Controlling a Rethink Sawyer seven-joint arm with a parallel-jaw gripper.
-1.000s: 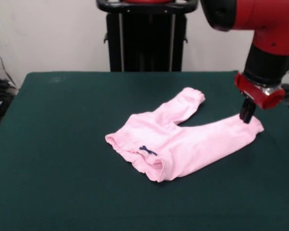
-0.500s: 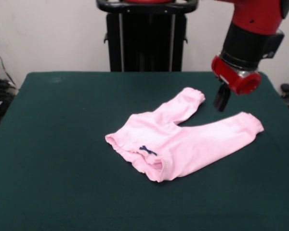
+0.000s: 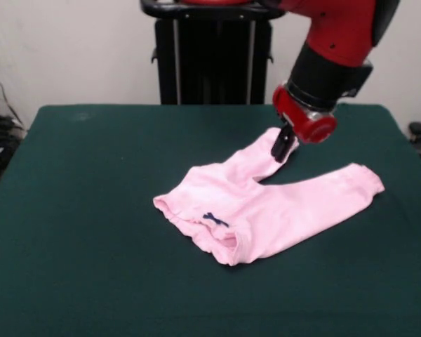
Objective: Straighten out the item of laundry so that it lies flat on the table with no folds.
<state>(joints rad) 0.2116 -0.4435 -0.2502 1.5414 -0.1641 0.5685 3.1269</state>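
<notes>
You are hovering the red-and-black gripper (image 3: 281,150), jaws shut, over the pale pink cotton baby pants' (image 3: 266,203) upper-centre leg cuff, likely needing descent and an outward pull.

Even, soft light — faint shadows, slightly blurry.

The pants (image 3: 266,203) were plain pale pink with a dark blue bow (image 3: 214,220); the table (image 3: 84,210) was dark green.
</notes>
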